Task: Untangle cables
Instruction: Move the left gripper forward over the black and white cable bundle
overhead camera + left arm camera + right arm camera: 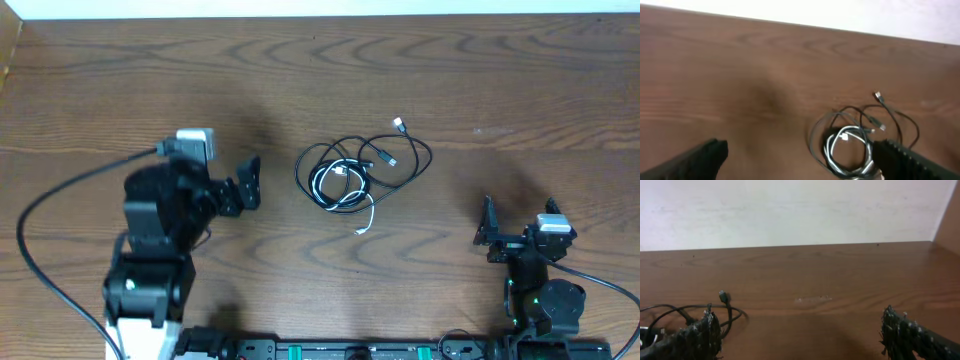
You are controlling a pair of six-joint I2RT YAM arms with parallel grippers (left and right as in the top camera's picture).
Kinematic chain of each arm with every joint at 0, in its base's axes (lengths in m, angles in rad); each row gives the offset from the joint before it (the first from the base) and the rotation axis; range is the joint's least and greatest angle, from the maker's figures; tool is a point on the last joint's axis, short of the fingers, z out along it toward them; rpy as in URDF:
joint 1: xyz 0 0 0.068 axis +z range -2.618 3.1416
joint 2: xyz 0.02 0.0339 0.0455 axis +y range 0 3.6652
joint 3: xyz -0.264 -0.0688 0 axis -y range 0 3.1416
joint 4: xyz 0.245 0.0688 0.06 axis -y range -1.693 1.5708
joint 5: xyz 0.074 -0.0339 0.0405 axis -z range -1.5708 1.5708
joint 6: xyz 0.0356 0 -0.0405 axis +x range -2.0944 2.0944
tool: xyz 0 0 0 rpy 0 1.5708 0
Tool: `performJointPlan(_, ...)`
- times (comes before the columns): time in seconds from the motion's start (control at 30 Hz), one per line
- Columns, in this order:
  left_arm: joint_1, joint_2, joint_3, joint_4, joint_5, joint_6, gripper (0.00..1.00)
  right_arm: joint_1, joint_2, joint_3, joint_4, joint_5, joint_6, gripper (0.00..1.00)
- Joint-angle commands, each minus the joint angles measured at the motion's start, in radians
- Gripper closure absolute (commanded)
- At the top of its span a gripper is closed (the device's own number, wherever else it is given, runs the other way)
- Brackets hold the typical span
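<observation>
- Reaching in from the lower left of the overhead view, the left arm [160, 215] points its left gripper [250, 183] rightward.
- Its jaws stand wide apart, holding nothing.
- The right gripper [487, 232] sits at lower right, pointing up the frame, jaws likewise spread wide and empty.
- The cables [345, 180], black loops with one white, lie tangled mid-frame on the table [120, 80], between both grippers, touching neither.
</observation>
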Motion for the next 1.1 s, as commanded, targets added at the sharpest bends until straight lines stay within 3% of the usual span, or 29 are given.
performJointPlan(0.0, -0.005, 0.092, 0.134, -0.086, 0.023, -0.058, 0.01, -0.005, -0.006, -0.002, -0.004, 0.011, 0.009, 0.01)
performJointPlan(0.17, -0.058, 0.18, 0.241, -0.192, 0.027, -0.057, 0.01, -0.005, -0.006, -0.002, -0.004, 0.011, 0.009, 0.01)
performJointPlan(0.3, -0.111, 0.196, 0.245, -0.181, 0.036, -0.058, 0.01, -0.005, -0.006, -0.002, -0.004, 0.011, 0.009, 0.01)
performJointPlan(0.43, -0.127, 0.198, 0.245, -0.224, 0.174, -0.072, 0.01, -0.005, -0.006, -0.002, -0.004, 0.011, 0.009, 0.01)
performJointPlan(0.73, -0.127, 0.232, 0.243, -0.196, 0.171, -0.179, 0.01, -0.005, -0.006, -0.002, -0.004, 0.011, 0.009, 0.01)
performJointPlan(0.97, -0.165, 0.333, 0.242, -0.2, 0.069, -0.313, 0.0, -0.005, -0.006, -0.002, -0.004, 0.011, 0.009, 0.01)
performJointPlan(1.07, -0.239, 0.395, 0.242, -0.208, -0.106, -0.383, 0.1, -0.005, -0.006, -0.002, -0.004, 0.011, 0.009, 0.01)
